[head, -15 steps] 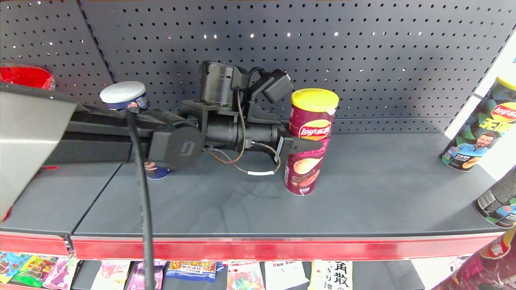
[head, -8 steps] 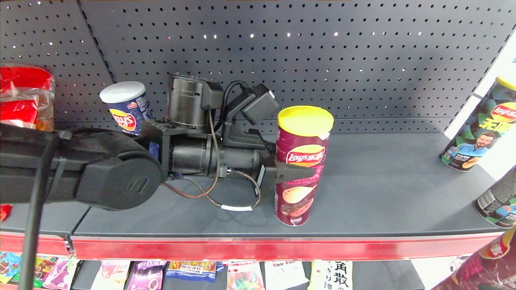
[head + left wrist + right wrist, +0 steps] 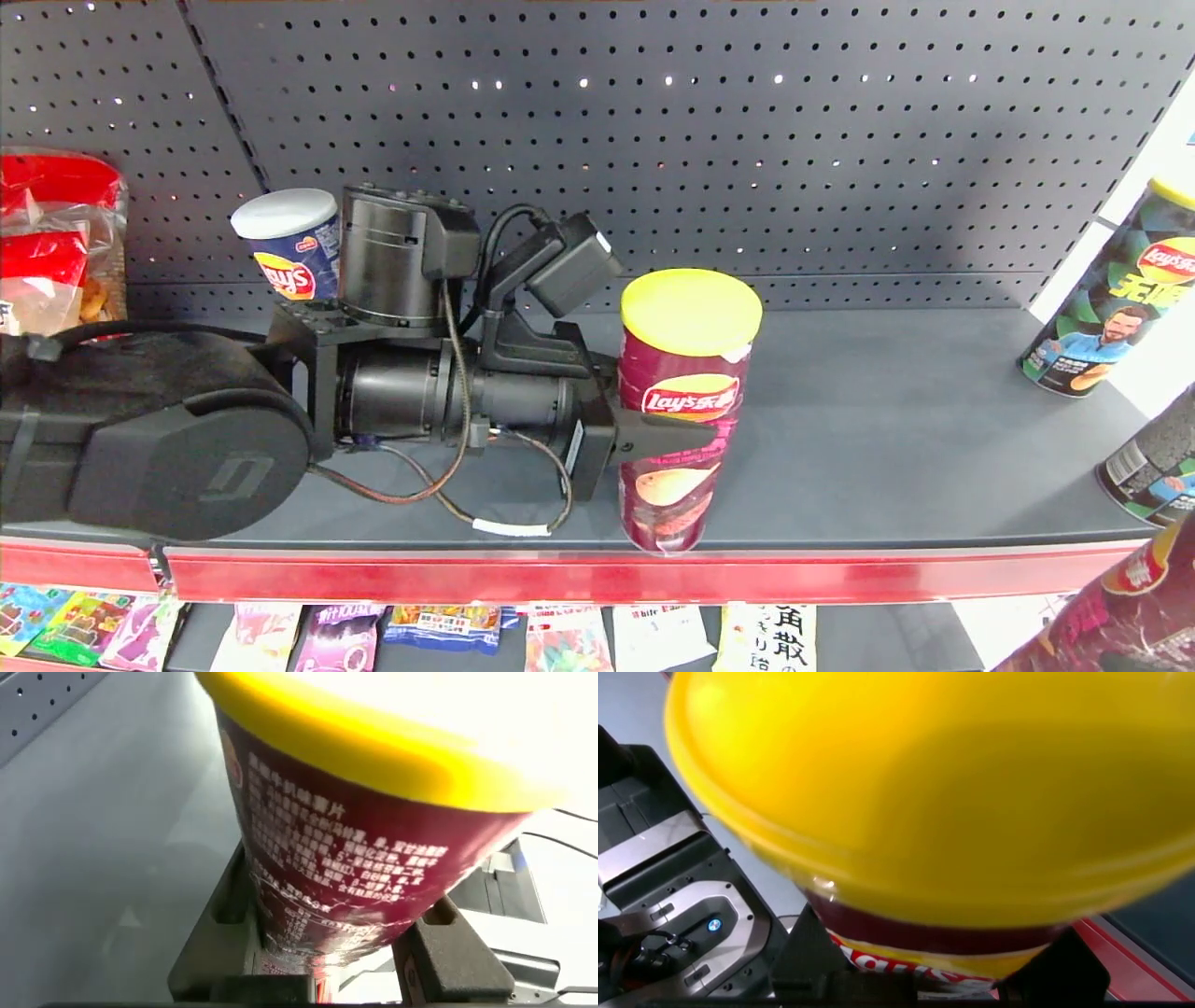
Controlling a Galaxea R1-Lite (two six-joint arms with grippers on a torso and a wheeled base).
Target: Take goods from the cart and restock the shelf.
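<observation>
shelf (image 3: 887, 448) — grey, red front lip | blue can (image 3: 289, 247) back-left | snack bag (image 3: 51, 252) far left

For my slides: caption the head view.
Left hand grips a yellow-lidded chip can upright near the shelf's front edge.

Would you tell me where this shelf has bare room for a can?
Widest bare patch: the shelf between the maroon can in the left gripper and the green cans at the right end. Crowded on the left, around the blue can and arm.

Can (image 3: 689, 392) nearer shelf (image 3: 887, 439) front
</observation>
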